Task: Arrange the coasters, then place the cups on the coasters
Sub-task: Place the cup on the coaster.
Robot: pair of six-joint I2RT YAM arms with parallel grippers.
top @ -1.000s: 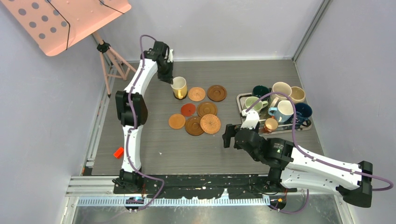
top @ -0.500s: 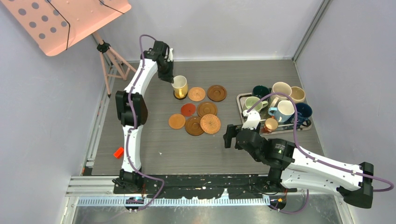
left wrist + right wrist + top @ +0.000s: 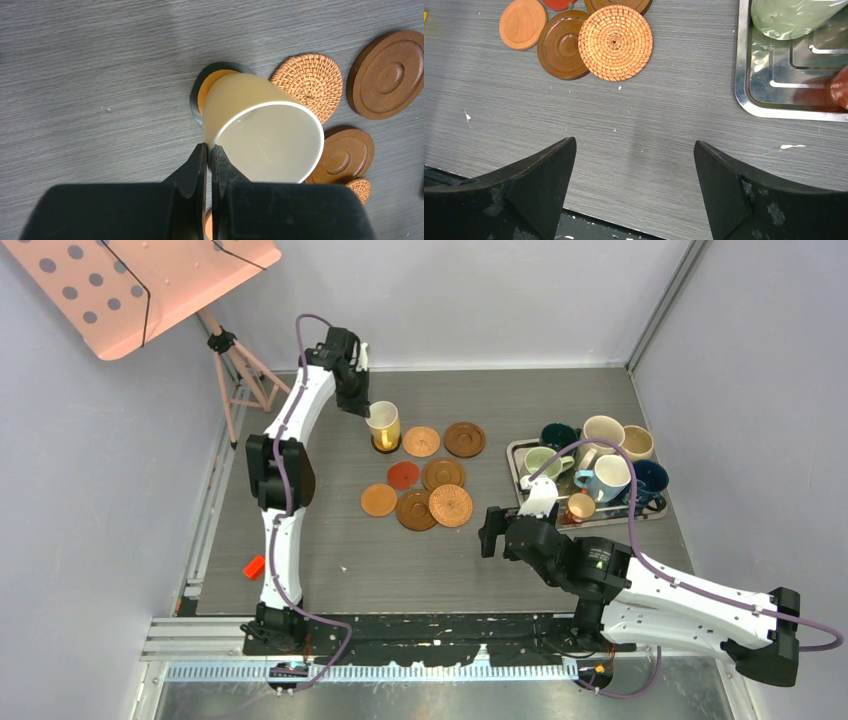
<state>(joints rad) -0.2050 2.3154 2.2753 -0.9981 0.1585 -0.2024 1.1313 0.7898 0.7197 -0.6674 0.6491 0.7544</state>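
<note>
Your left gripper [image 3: 208, 147] is pinched closed against the yellow mug [image 3: 260, 130] on the black-and-orange coaster [image 3: 196, 95], toward the table's [image 3: 400, 575] far edge. Your right gripper [image 3: 634, 142] gapes wide, holding nothing.

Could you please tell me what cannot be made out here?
- Left wrist: yellow ceramic mug covers most of the black-and-orange round coaster; its handle hidden, so the shut left hand's grip is unclear.
- Right wrist: edges cut off pale green mug, small orange-red cup.
</note>
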